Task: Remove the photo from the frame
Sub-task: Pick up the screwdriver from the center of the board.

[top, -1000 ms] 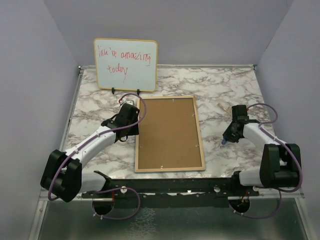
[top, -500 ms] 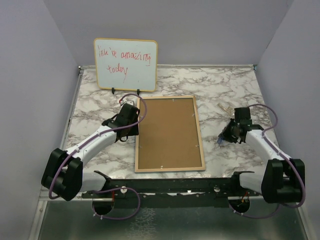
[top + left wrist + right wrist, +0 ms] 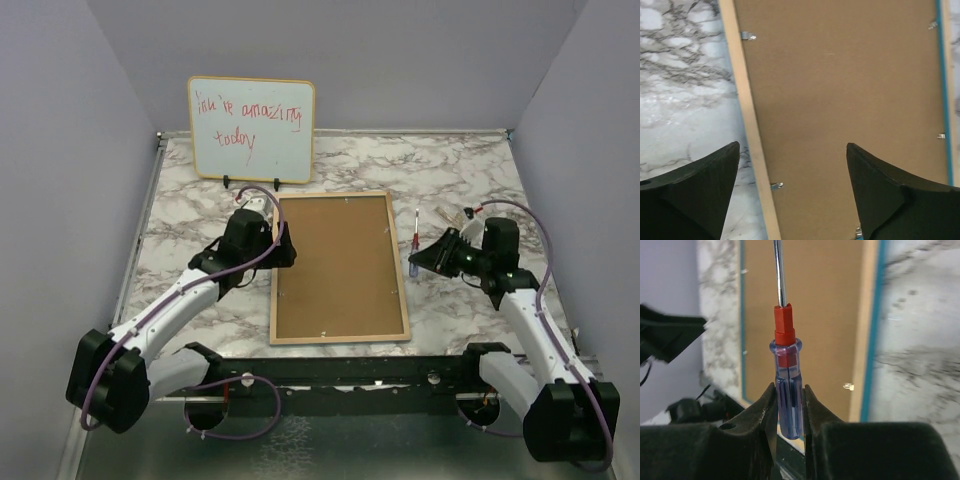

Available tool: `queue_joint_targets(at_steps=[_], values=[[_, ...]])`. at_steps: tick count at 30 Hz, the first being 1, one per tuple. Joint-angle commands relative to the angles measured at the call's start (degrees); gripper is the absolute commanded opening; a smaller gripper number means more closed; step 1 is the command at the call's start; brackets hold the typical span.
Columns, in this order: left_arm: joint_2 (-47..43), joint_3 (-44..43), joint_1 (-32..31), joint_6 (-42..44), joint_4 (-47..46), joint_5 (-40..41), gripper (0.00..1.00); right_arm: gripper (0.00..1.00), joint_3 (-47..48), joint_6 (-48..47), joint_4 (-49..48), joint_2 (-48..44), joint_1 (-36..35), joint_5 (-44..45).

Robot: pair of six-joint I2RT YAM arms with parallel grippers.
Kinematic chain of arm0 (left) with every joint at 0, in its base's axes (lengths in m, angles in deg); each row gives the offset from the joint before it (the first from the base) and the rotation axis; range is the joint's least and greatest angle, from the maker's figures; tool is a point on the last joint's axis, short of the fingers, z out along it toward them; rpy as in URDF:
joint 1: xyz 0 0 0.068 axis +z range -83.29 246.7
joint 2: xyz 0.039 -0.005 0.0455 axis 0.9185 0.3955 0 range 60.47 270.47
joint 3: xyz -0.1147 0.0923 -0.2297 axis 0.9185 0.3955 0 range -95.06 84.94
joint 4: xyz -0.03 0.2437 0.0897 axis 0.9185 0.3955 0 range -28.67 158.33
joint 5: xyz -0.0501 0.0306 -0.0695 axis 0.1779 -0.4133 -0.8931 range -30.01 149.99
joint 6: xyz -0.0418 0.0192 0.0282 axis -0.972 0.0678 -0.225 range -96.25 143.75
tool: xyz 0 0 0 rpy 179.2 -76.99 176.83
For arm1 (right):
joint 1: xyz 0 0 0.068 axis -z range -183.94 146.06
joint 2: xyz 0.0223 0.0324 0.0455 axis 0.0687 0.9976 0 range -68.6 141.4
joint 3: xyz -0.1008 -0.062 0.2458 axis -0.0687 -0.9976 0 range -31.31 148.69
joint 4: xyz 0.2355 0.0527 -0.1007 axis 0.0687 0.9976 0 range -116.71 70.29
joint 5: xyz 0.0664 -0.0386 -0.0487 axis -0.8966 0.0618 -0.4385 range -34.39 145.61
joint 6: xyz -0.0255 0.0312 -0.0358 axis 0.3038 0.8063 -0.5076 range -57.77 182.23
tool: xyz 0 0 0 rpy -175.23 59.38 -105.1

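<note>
The frame (image 3: 338,265) lies back-up, long axis near-to-far; left fingers (image 3: 695,197) spread, right fingers (image 3: 742,440) pinching a screwdriver (image 3: 788,395).

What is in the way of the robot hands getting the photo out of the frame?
The brown backing board is. The frame lies face down, so the board hides the photo, and small metal clips along the rim pin it in. The right gripper holds a screwdriver; the left gripper is open above the frame's left edge.

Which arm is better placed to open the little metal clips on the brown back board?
Probably right: the right gripper clamps a clear blue-handled screwdriver beside the blue-rimmed frame; the left gripper hovers open and empty.
</note>
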Motion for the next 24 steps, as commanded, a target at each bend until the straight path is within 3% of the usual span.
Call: queue_joint_targets(at_steps=[1,10,14,19,24], values=[[-4.91,3.41,0.21,-3.6,-9.85,-11.24,0.91,0.01,-3.66,1.48,-14.29,-6.84,0.05,-21.18],[-7.8,4.83,0.21,-17.13,-25.7,-30.68,0.95,0.02,-2.94,2.07,-12.44,-12.92,0.05,-30.52],[-7.65,0.86,0.22,-19.35,-24.66,-32.24,0.95,0.01,1.06,1.22,-7.07,-9.9,-1.46,-30.73],[-6.09,-5.31,0.21,-17.03,-18.26,-32.48,0.96,0.01,7.97,-2.69,-2.18,-7.52,-10.86,-25.01],[-5.84,-6.8,0.21,-15.23,-13.69,-33.13,0.97,0.01,20.34,-12.55,14.07,3.1,-23.29,-9.63]])
